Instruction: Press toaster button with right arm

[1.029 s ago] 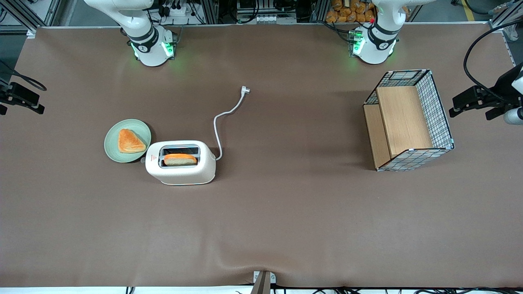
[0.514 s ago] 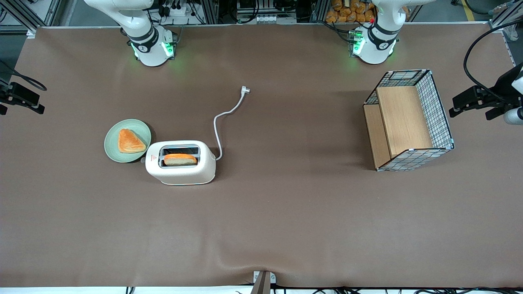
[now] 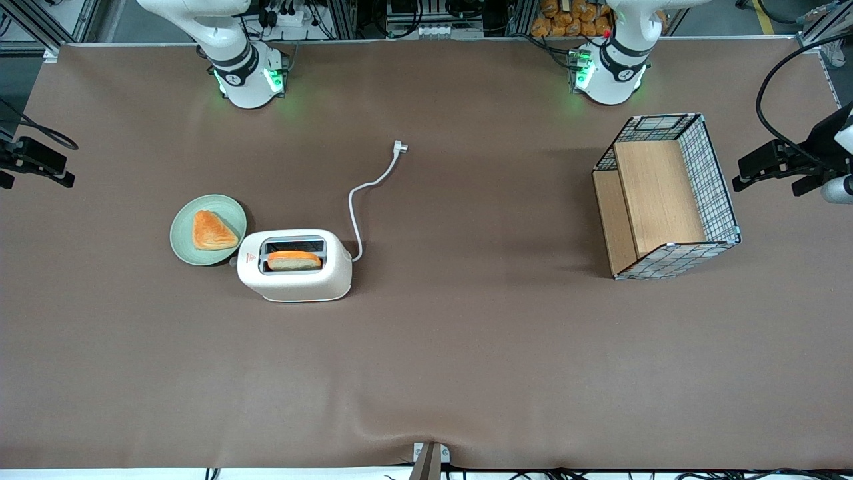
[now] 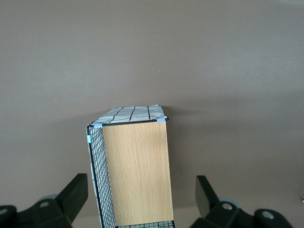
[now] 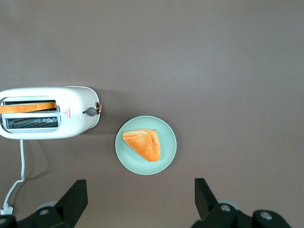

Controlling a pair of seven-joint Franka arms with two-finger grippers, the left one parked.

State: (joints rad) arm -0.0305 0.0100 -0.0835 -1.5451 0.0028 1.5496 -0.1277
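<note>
**One toaster, one button, gripper held wide apart from both**

Two slots top your toaster (image 3: 294, 265), a rounded cream-white unit standing on the brown tabletop (image 3: 466, 347) toward the working arm's end. One bread slice (image 3: 294, 260) sits in the slot nearer the front camera. Its white cord (image 3: 360, 200) runs away from that camera to a loose plug (image 3: 399, 147).

Item, toaster button (image 5: 91, 111): a small grey nub on the narrow end by the red triangle mark (image 5: 67, 112), facing the green plate (image 3: 190, 252). The plate lies just beside that end and carries a triangular pastry (image 3: 212, 231).

Item, gripper (image 5: 137, 202): you see its fingers (image 5: 73, 202) spread wide and holding nothing. It hangs high above the tabletop, looking down on plate and toaster, well apart from the button. In the front view it shows at the tabletop's edge (image 3: 30, 160).

Item, wire basket (image 3: 716, 180) with wooden panels: lying toward the parked arm's end.
</note>
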